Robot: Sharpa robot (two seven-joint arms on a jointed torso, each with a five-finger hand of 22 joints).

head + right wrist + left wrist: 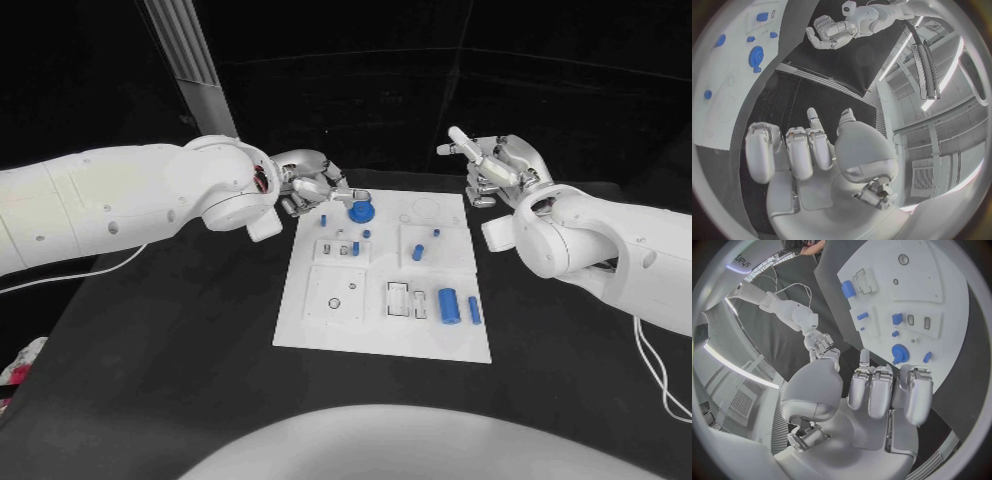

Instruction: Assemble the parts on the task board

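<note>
Black tabletop (173, 330) carries the white task board (335, 332) at its middle, lying flat between the two arms. At the board's far left corner hovers the left hand (306, 183), fingers loosely curled and apart, holding nothing. On the board, a blue round part (361, 211) lies near the far edge just beside that hand, small blue pegs (418, 252) stand around the middle, and two blue cylinders (460, 306) lie side by side at the near right. Off the board's far right corner, the right hand (498, 168) is raised, fingers spread, empty.
</note>
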